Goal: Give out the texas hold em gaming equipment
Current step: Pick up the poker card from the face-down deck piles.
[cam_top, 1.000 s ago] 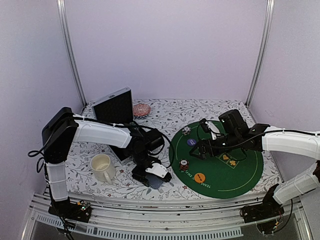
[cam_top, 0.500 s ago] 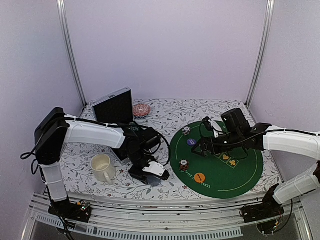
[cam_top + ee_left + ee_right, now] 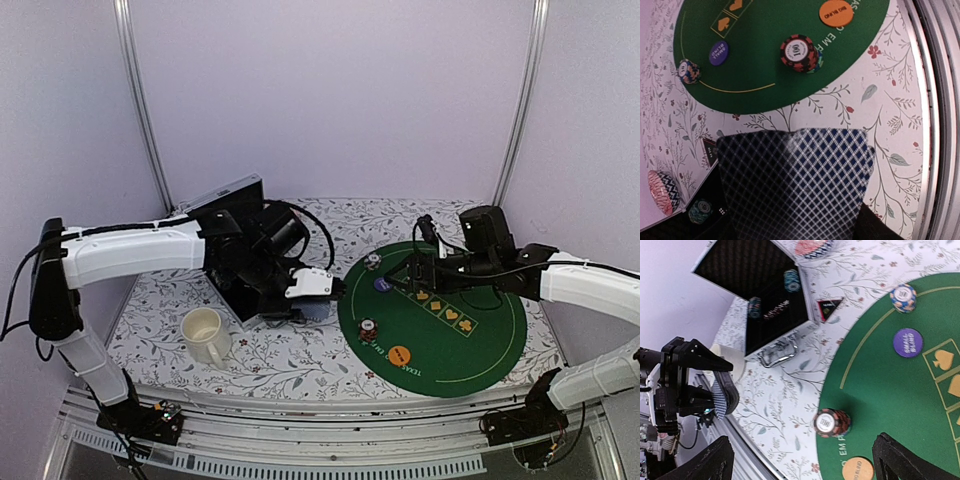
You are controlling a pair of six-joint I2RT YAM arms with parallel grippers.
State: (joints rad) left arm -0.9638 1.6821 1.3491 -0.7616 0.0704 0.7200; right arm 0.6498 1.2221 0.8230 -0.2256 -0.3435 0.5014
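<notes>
- Blue-diamond-backed playing cards (image 3: 795, 185) are gripped as a deck between the left gripper's (image 3: 312, 296) jaws, held up just off the left edge of the green mat (image 3: 470, 350).
- The deck is judged light and slick, so cards may fan or slip out; it is best pinched by the long side edges, mid-deck.
- The right gripper (image 3: 807, 457) is spread wide and empty, over the mat's far-left part.

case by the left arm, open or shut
Open: the case has its lid raised, and chips sit on its dark lining.
</notes>
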